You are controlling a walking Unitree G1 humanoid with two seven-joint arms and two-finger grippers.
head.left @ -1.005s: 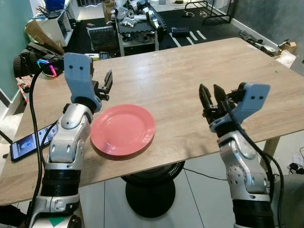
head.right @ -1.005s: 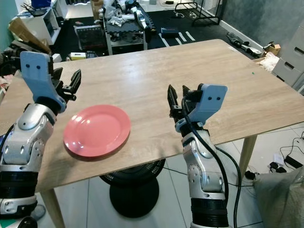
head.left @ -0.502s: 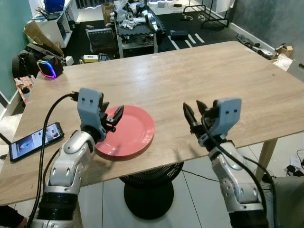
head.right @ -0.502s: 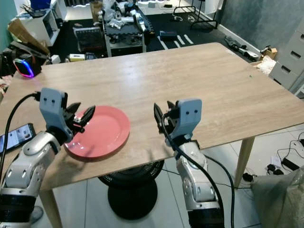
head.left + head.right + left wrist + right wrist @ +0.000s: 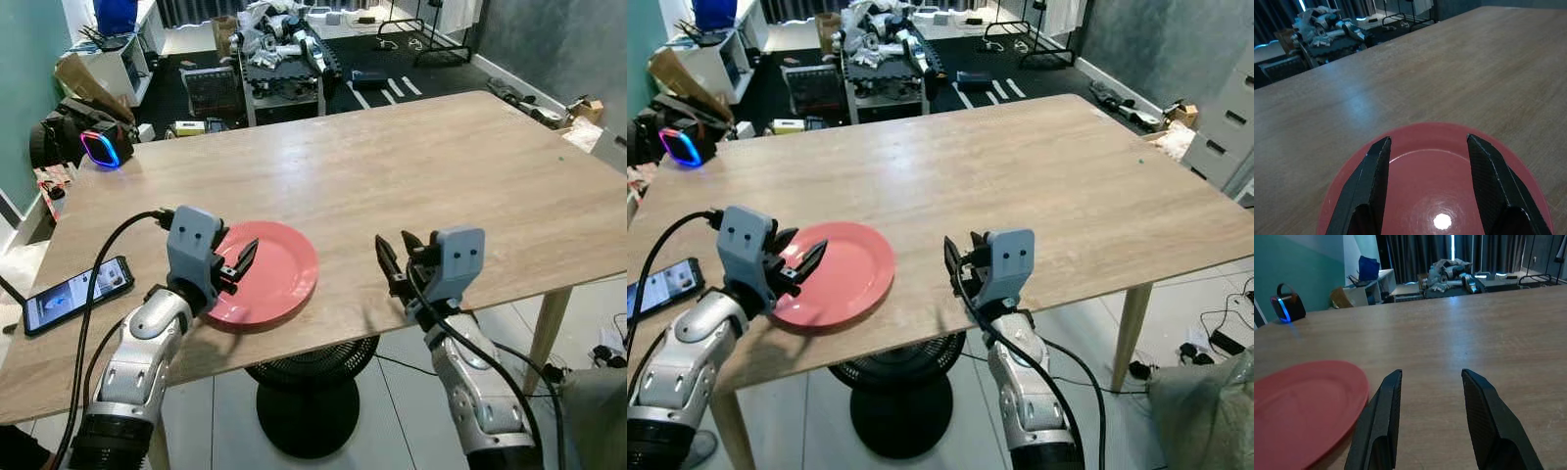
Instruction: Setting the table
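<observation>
A round red plate (image 5: 263,286) lies on the wooden table (image 5: 411,166) near its front edge, left of centre. My left gripper (image 5: 241,260) is open just over the plate's left rim, its two black fingers pointing across the plate (image 5: 1440,200) with nothing between them. My right gripper (image 5: 394,245) is open at the table's front edge, a short way to the right of the plate and apart from it. In the right wrist view the plate (image 5: 1303,406) lies off to one side of the spread fingers (image 5: 1382,421), with bare wood ahead.
A phone (image 5: 73,292) with a lit screen lies at the table's front left corner. A black speaker (image 5: 98,149) with a glowing ring stands on the table at its far left corner. A fan base (image 5: 304,411) sits on the floor under the table. A cluttered cart (image 5: 279,49) stands behind.
Both arms have come down and back toward the table's front edge. My left gripper went from above the table left of the plate down to the plate's left rim. The view shifted slightly.
</observation>
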